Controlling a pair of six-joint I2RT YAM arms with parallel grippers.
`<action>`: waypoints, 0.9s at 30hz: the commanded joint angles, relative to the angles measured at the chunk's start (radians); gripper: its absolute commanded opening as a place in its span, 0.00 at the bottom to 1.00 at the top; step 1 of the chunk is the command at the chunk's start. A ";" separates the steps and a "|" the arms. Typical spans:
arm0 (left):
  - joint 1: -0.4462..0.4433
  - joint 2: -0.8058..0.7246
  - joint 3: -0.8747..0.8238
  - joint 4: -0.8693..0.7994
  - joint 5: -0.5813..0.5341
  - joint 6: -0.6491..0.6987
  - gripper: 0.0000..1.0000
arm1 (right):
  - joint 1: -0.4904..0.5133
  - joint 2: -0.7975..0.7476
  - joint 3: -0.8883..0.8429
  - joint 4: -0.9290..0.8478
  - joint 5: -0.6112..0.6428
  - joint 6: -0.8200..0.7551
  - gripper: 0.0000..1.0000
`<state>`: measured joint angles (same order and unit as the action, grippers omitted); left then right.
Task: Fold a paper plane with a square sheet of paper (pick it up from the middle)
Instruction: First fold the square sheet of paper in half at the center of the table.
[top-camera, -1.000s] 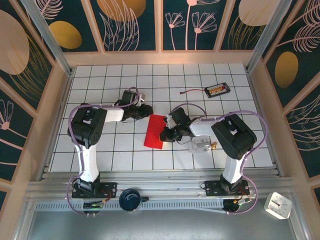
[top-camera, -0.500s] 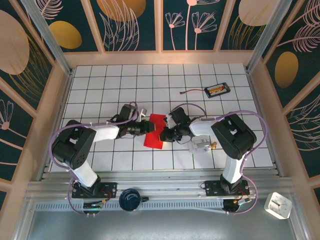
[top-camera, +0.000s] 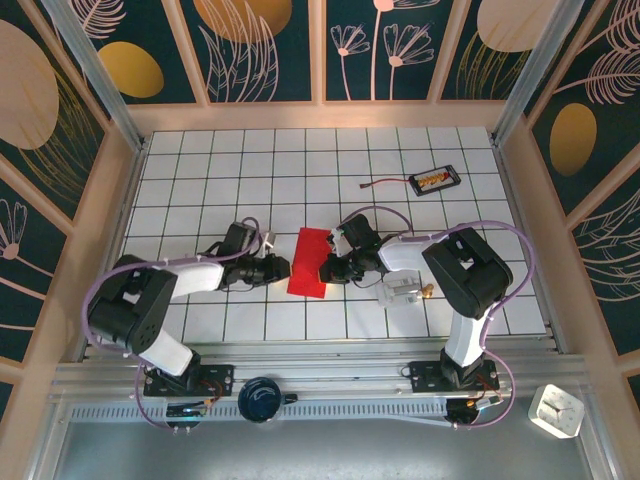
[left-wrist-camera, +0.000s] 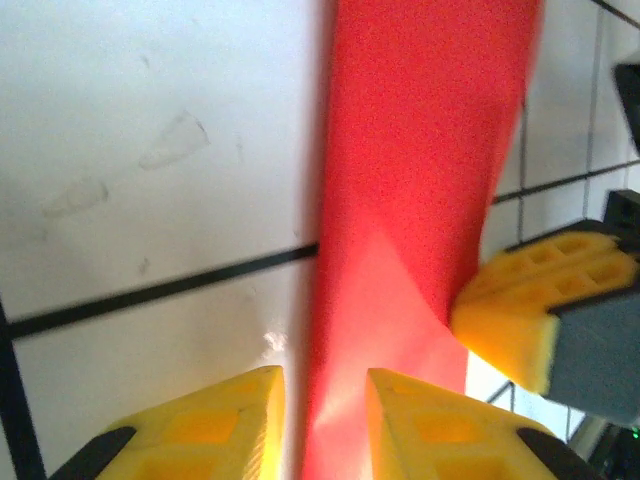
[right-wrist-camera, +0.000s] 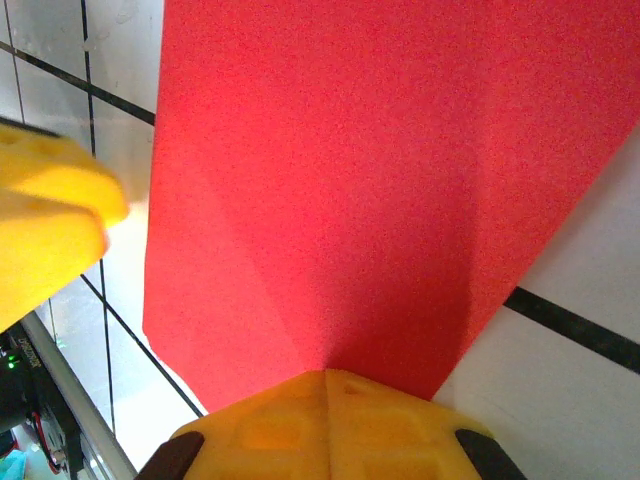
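The square sheet of paper (top-camera: 309, 258) lies mid-table, bright red, folded into a narrow band with a slanted crease (right-wrist-camera: 380, 170). My right gripper (top-camera: 327, 268) is at the band's right edge, low on the table. Its yellow fingers are pressed together on the paper's edge (right-wrist-camera: 328, 392), and the paper lifts slightly toward them. My left gripper (top-camera: 283, 267) sits at the band's left edge, jaws a little apart. The paper's left border (left-wrist-camera: 420, 150) runs through the gap between them (left-wrist-camera: 325, 425). One right fingertip (left-wrist-camera: 530, 315) shows yellow across the paper.
A small black tray with a cable (top-camera: 436, 180) lies at the back right. A small clear plastic piece (top-camera: 400, 289) sits just right of the right gripper. Wooden walls ring the white grid table (top-camera: 200, 180). A white clock (top-camera: 556, 410) stands outside at the front right.
The left arm swung down and flattened. Its gripper came from the paper's upper left, passed down the paper's left side, and now sits lower, at the left edge. The right gripper stayed put.
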<state>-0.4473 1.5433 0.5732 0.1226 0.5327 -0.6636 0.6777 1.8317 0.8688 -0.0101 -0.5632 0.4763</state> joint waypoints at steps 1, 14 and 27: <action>-0.041 -0.067 -0.021 0.018 0.059 -0.025 0.30 | -0.009 0.101 -0.054 -0.164 0.212 -0.033 0.07; -0.050 0.017 -0.003 -0.085 -0.064 0.020 0.25 | -0.009 0.110 -0.054 -0.158 0.215 -0.034 0.07; -0.035 0.081 0.079 0.097 0.110 -0.068 0.21 | -0.009 0.104 -0.059 -0.149 0.215 -0.036 0.07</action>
<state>-0.4862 1.5715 0.6147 0.1753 0.6010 -0.7147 0.6762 1.8336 0.8703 -0.0120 -0.5663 0.4759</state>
